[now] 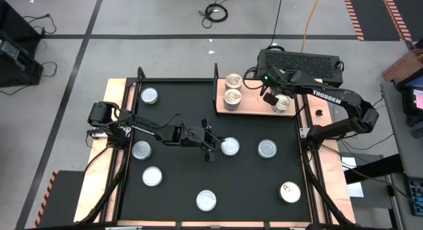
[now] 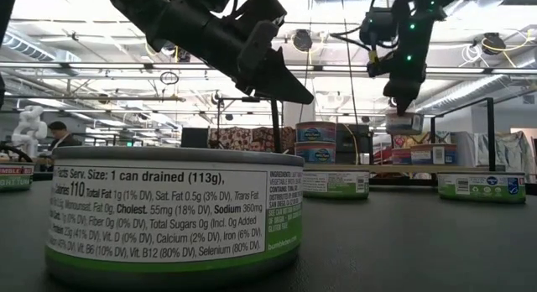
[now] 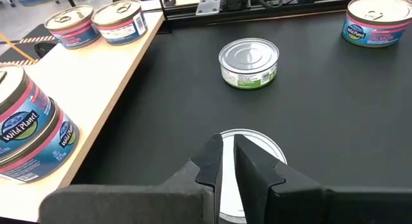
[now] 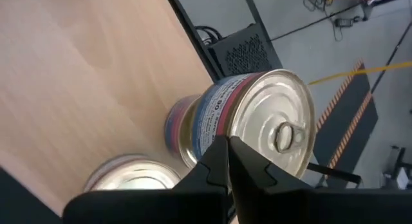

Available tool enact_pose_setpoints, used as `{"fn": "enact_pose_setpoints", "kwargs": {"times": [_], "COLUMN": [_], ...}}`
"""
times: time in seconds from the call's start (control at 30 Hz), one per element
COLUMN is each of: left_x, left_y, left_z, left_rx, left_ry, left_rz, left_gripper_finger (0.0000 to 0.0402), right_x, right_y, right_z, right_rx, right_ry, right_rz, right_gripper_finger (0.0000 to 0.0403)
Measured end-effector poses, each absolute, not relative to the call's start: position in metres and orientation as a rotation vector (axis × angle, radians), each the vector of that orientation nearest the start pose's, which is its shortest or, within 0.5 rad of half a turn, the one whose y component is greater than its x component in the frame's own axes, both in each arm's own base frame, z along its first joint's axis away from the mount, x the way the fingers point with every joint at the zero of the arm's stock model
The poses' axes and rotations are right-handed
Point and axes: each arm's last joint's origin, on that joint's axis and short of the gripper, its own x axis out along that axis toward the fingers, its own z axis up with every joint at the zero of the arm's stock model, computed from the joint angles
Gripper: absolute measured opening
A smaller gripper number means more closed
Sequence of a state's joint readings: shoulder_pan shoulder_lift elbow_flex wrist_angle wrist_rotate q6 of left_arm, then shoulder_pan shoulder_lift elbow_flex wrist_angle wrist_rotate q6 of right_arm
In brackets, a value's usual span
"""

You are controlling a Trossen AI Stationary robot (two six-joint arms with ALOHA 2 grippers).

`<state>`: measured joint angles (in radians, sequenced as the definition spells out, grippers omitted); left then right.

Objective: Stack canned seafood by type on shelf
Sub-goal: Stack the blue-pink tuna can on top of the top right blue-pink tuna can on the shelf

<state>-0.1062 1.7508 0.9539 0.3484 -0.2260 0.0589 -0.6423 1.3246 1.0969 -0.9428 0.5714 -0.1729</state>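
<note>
beside left pincer (image 1: 213,145), silver-lidded tin (image 1: 230,147), shelf (image 1: 254,106) beyond

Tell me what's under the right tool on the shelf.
Under the right tool a pink-and-blue tin with a cream-gold pull-tab lid is held in the air, above other tins on the shelf. The tool covers part of the lid.

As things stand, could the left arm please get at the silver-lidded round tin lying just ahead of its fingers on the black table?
Probably yes: the left gripper hangs close beside that silver-lidded round tin, with bare black table around it and nothing between; its fingers would need to open first.
</note>
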Motion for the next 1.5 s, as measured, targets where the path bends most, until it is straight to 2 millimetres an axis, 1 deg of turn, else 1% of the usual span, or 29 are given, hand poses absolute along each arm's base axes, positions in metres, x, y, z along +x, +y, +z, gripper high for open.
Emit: {"fn": "enact_pose_setpoints", "kwargs": {"times": [0.1, 0.27, 0.47, 1.5], "left_x": [0.366, 0.366, 0.366, 0.366], "left_y": [-0.033, -0.033, -0.033, -0.032], "left_z": [0.188, 0.188, 0.188, 0.187], "left_rx": [0.132, 0.132, 0.132, 0.135], "left_ry": [0.446, 0.446, 0.447, 0.465], "left_rz": [0.105, 0.105, 0.104, 0.105], "left_gripper_finger": [0.0042, 0.0042, 0.0042, 0.0042], "right_x": [0.185, 0.189, 0.191, 0.190], "right_y": [-0.166, -0.176, -0.182, -0.180], "right_z": [0.272, 0.260, 0.254, 0.250], "right_rx": [-0.073, -0.062, -0.063, 0.009], "right_ry": [1.359, 1.403, 1.427, 1.440], "right_rz": [-0.963, -0.959, -0.954, -0.961], "right_gripper_finger": [0.0000, 0.0000, 0.0000, 0.0000]}}
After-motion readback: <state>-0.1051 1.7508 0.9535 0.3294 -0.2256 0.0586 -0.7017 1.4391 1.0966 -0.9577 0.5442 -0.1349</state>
